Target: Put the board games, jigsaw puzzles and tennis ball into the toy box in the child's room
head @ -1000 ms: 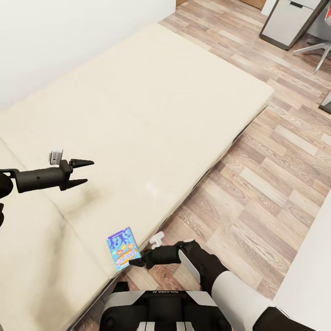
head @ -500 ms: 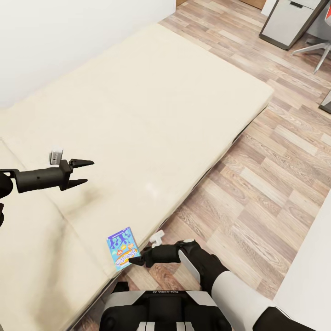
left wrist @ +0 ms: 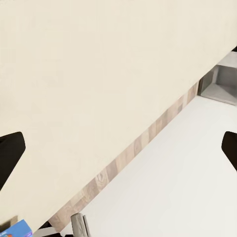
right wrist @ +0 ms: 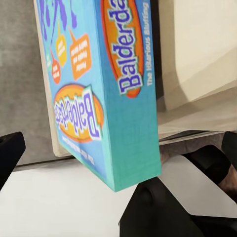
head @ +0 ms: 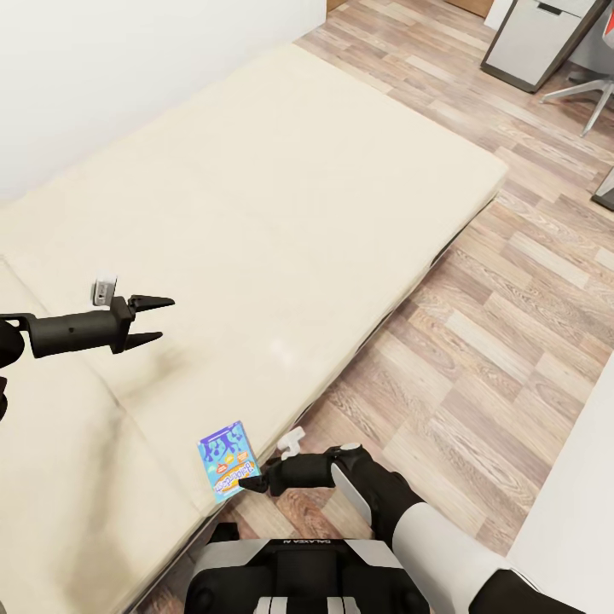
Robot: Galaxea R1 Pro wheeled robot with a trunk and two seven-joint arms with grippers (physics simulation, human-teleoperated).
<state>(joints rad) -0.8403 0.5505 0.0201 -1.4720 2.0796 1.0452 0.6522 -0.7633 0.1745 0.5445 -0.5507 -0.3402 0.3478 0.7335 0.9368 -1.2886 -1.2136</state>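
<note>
Bright, even, shadowless-looking light fills the rendered room — only a faint soft smudge of shade lies on the bed [head: 256,213] beneath the left gripper [head: 153,320] — with no glare, and the close blue game box [right wrist: 98,89] looks slightly soft.

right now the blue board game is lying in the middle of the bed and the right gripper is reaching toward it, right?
Not the middle. The head view shows the blue board game lying at the near edge of the bed, by its corner next to the floor. The right gripper is holding still beside it, not reaching toward it.
</note>
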